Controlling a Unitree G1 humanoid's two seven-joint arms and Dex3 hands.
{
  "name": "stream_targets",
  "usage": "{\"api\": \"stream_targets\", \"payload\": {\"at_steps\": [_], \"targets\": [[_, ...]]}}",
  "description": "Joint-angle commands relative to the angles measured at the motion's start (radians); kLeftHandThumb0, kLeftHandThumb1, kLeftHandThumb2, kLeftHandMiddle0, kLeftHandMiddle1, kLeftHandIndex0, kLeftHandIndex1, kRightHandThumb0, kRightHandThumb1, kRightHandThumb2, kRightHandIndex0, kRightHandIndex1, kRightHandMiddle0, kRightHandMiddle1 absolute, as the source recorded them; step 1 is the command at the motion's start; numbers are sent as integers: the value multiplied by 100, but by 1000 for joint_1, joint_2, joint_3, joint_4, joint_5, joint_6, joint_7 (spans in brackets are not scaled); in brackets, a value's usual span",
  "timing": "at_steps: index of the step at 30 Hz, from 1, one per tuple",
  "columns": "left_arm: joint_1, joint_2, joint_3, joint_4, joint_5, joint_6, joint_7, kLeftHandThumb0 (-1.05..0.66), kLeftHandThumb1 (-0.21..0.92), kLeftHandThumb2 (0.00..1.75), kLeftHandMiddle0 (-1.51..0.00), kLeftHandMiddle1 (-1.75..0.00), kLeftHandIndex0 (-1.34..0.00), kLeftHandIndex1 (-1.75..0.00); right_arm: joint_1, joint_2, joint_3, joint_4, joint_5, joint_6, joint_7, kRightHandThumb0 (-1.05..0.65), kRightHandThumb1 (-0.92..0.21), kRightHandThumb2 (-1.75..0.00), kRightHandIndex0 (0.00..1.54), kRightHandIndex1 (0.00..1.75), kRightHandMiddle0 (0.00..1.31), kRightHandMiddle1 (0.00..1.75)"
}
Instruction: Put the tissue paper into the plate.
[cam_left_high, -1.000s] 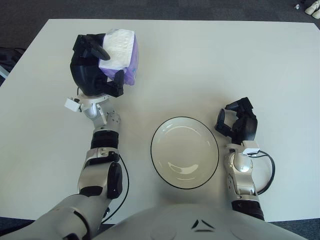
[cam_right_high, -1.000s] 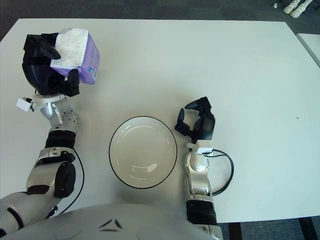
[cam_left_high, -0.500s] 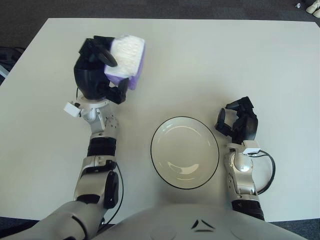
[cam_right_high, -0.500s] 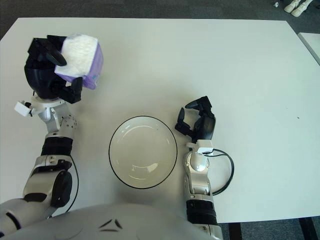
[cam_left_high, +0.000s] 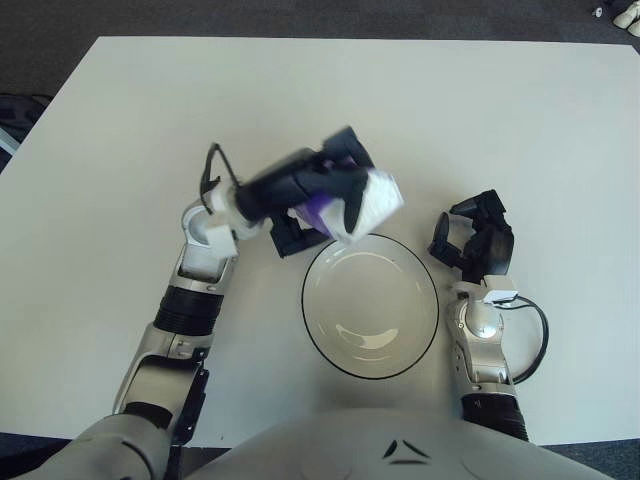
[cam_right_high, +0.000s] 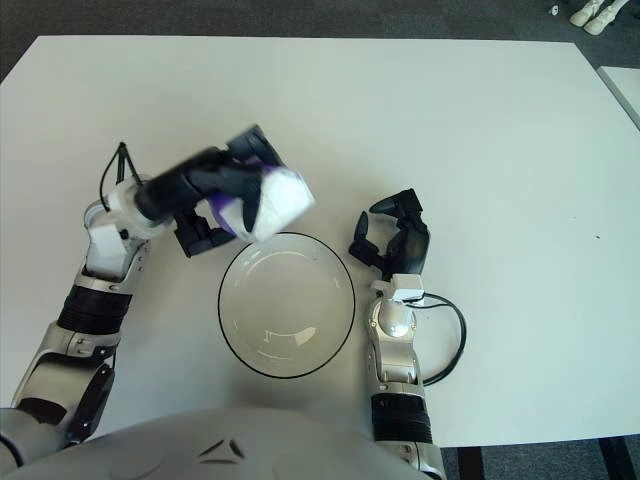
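My left hand (cam_left_high: 315, 200) is shut on the tissue pack (cam_left_high: 362, 203), a white and purple packet, and holds it in the air over the far left rim of the plate (cam_left_high: 370, 305). The plate is a white bowl-like dish with a dark rim, empty, near the table's front edge. The pack also shows in the right eye view (cam_right_high: 268, 203). My right hand (cam_left_high: 474, 243) rests on the table just right of the plate, fingers curled, holding nothing.
The white table (cam_left_high: 420, 110) stretches wide behind and to both sides of the plate. A black cable (cam_left_high: 535, 345) loops by my right wrist. Dark floor lies beyond the far edge.
My left hand has swung the tissue pack from the far left of the table rightward and nearer, to the plate's rim. The right hand has not moved.
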Motion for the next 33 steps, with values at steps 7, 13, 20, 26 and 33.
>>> {"api": "stream_targets", "payload": {"at_steps": [7,13,20,26,33], "targets": [[0,52,-20,-40,27,23,41,-1,-12,175,-91,-175,-83,-156,73,5,-7,91,-10,57,-5,-49,-31,-134,107,175,62,175],[-2,67,-32,-41,27,24,60,-1,-12,175,-91,-175,-83,-156,73,5,-7,92,-10,56,-6,-49,-31,-134,107,175,62,175],[-5,77,-41,-42,27,25,74,-1,-12,175,-91,-175,-83,-156,73,5,-7,92,-10,56,-6,-49,-30,-134,107,175,62,175],[111,6,-81,-110,65,-84,153,-1,-13,173,-91,-175,-87,-148,67,-2,-5,113,9,-16,15,-50,-28,-138,110,175,65,175],[117,10,-98,-60,142,-148,203,-1,-4,163,-88,-175,-80,-145,54,-9,-10,158,31,-94,34,-54,-20,-148,118,175,72,175]]}}
